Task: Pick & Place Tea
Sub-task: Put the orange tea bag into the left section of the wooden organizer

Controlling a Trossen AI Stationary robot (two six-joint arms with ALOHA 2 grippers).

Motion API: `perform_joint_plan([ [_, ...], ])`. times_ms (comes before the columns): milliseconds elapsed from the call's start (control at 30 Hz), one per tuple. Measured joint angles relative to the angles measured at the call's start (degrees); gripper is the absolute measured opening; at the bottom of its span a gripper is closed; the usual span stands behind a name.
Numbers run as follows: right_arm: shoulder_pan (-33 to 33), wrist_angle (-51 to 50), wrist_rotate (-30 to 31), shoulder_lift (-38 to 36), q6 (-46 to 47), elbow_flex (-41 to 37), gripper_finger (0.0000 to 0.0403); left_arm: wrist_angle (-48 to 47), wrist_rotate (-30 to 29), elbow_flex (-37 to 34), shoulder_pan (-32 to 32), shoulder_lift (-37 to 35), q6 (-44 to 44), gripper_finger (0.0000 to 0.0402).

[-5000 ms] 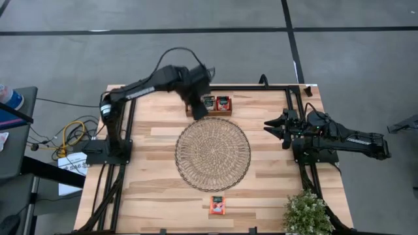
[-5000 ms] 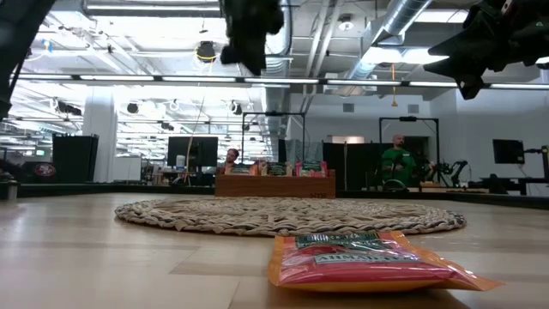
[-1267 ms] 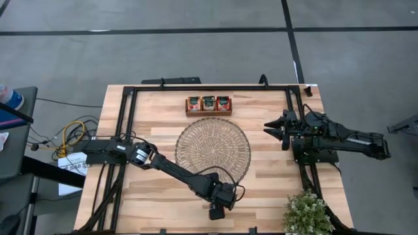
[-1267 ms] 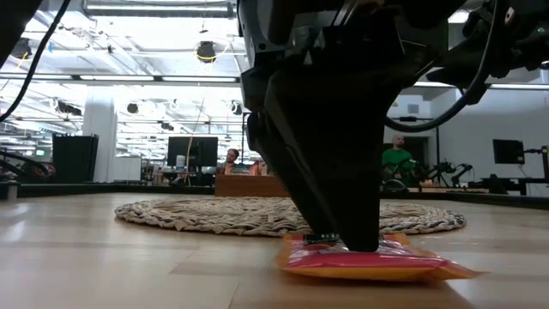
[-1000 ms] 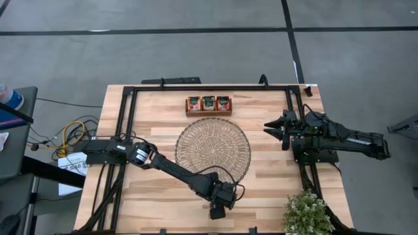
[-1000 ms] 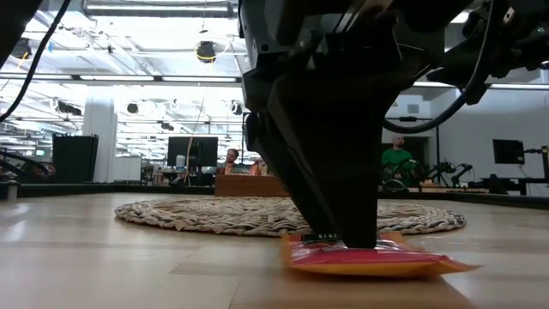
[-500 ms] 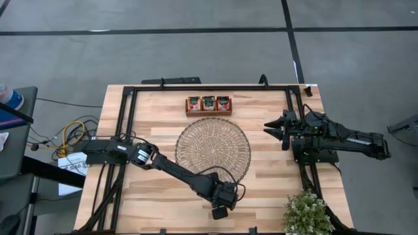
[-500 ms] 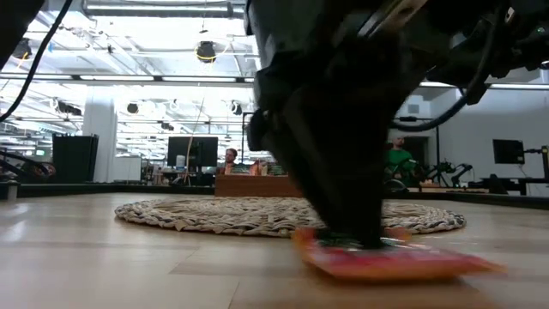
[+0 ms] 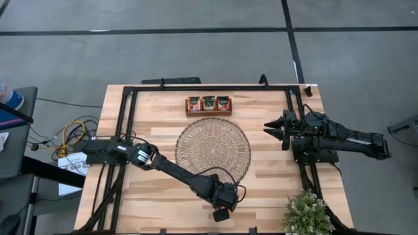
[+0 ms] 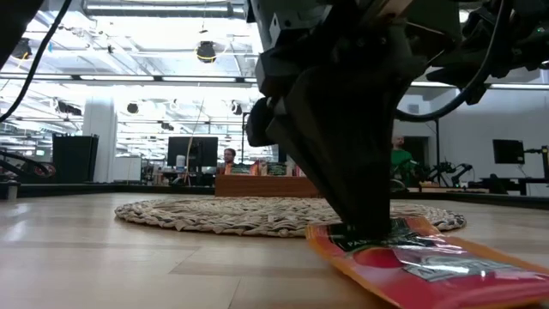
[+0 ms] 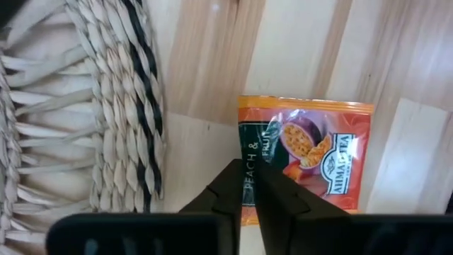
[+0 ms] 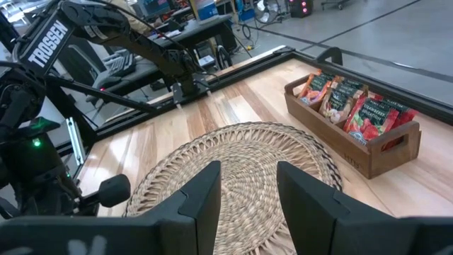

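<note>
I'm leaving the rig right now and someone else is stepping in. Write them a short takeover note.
Left gripper: shut on the red-orange tea sachet, one edge tilted up off the table, near the front edge beside the woven mat.
Right gripper: open, waiting at the table's right side.
Wooden tray at the back holds other sachets.
Done: sachet gripped.
Left: lift and place it.
</note>
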Motion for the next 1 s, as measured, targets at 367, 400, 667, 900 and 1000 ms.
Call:
perform_joint_plan([
  [367,0.01,0.00,0.00,0.00,0.00,0.00,0.0130,-0.04,0.92,0.10,0.00,-0.17,-2.11,0.0000],
  [400,-0.02,0.00,0.00,0.02,0.00,0.00,0.0130,-0.04,0.92,0.10,0.00,-0.20,-2.12,0.0000],
  [667,0.01,-0.02,-0.01,0.01,0.00,0.00,0.0130,-0.48,1.99,0.12,0.00,-0.96,-2.34,0.0000],
  [900,-0.01,0.00,0.00,0.02,0.00,0.00,0.0130,-1.79,1.31,0.19,0.38,-4.90,-3.23,0.0000],
  [1000,-0.02,0.00,0.00,0.02,0.00,0.00,0.0130,-2.26,1.33,0.19,0.42,-6.77,-3.53,0.0000],
])
